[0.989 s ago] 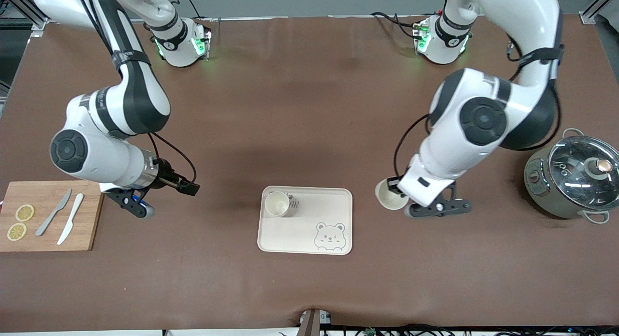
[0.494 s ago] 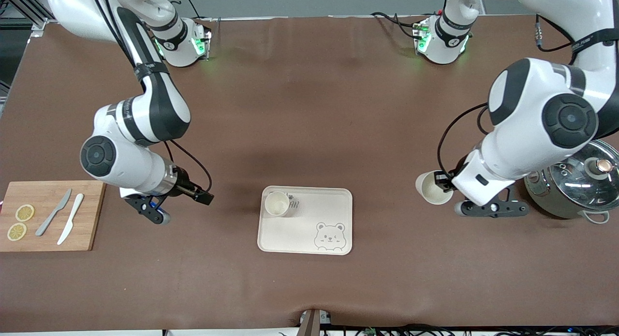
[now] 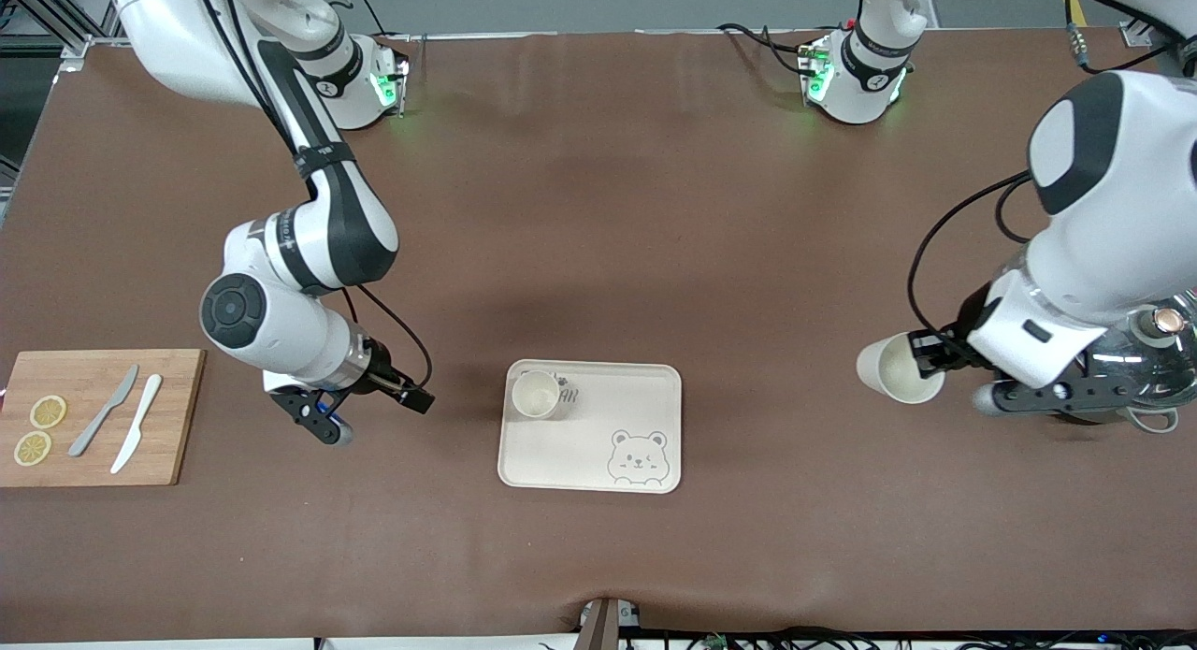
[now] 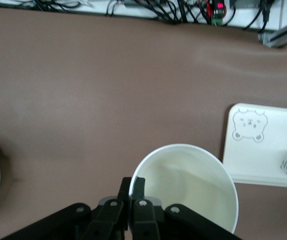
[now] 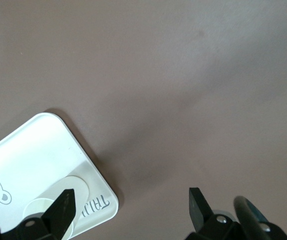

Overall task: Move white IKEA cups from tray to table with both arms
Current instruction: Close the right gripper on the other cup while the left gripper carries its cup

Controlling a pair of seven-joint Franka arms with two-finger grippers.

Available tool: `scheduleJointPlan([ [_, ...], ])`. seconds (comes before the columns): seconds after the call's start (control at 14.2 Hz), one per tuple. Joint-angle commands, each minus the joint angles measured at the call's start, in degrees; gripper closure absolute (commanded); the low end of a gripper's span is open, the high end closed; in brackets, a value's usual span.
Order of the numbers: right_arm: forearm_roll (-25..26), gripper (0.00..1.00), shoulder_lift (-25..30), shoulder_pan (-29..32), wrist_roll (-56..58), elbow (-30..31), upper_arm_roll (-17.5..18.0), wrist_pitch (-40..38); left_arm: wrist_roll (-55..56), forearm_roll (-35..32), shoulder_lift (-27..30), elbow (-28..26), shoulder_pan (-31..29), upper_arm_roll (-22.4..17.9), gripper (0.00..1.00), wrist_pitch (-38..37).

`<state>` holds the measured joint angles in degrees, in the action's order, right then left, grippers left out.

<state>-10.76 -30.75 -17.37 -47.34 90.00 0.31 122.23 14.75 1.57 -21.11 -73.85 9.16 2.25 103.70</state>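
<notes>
Wooden cutting board (image 3: 93, 416) at the right arm's end of the counter, two lemon slices (image 3: 39, 429) on it, grey knife (image 3: 103, 411) and white knife (image 3: 137, 423) lying side by side, grey-green pot (image 3: 1103, 365) with glass lid (image 3: 1155, 355) at the left arm's end

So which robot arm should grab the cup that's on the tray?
The right arm, probably. Its open right gripper hangs over the table beside the tray, close to the cup on the tray. The left gripper is shut on the other cup, over the table by the pot.
</notes>
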Motion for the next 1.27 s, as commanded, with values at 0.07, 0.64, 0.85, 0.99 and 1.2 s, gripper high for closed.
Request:
scheduleJointPlan([
  [0.07,-2.9,0.0,-1.9,-1.6,-5.8,-1.7,-0.2,0.6,0.4,0.4,8.4,-15.9,-1.2,0.3,1.0,13.6],
  [0.64,-3.0,0.0,-5.1,-4.6,-13.9,-4.4,-0.1,0.6,-0.1,-0.3,13.3,-37.4,-2.3,0.0,1.0,37.2],
  [0.85,-3.0,0.0,-6.5,-6.4,-18.7,-5.8,-0.1,0.6,-0.7,-5.8,12.1,-39.9,-3.7,0.1,1.0,40.3],
  [0.99,-3.0,0.0,-6.9,-7.4,-19.8,-5.8,-0.1,0.4,-0.7,-6.5,11.4,-41.8,-4.4,0.2,1.0,43.6],
  [1.2,-3.0,0.0,-8.2,-8.7,-22.6,-6.0,-0.1,0.5,-0.7,-6.5,9.4,-46.4,-5.2,0.2,1.0,51.9],
])
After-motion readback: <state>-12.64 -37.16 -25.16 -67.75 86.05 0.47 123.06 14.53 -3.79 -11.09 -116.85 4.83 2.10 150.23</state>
